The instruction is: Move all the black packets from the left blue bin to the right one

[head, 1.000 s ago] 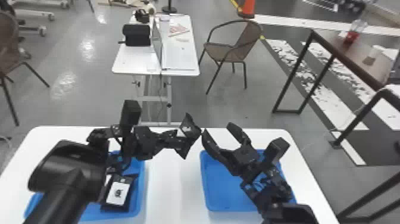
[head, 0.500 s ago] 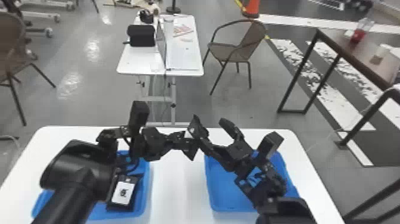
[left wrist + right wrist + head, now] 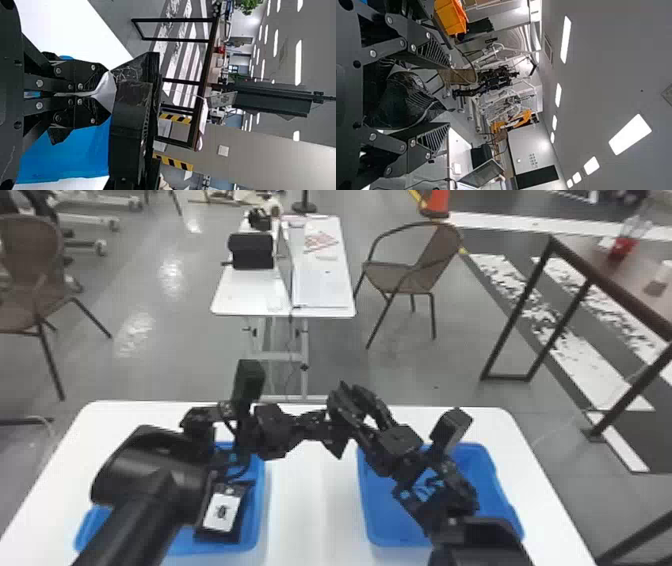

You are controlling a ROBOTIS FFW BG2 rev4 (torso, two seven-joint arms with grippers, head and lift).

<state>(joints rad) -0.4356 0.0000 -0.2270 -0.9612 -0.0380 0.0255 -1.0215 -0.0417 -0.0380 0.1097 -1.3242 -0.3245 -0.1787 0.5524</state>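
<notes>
Between the arms, above the table's middle, my left gripper is shut on a black packet. My right gripper stands open with its fingers on either side of that packet. Glossy film of the packet leaves the closed tips of my left gripper in the left wrist view. In the right wrist view the crinkled packet lies between the spread fingers of my right gripper. Another black packet with a white label rests in the left blue bin. The right blue bin is partly hidden under the right arm.
Both bins stand on a white table, a strip of bare tabletop between them. My left forearm covers much of the left bin. Beyond the far edge are a second table and a chair.
My right gripper has moved left to the held packet, its fingers now around it and closer together than before. The left gripper has kept its hold; the head view has shifted slightly.
</notes>
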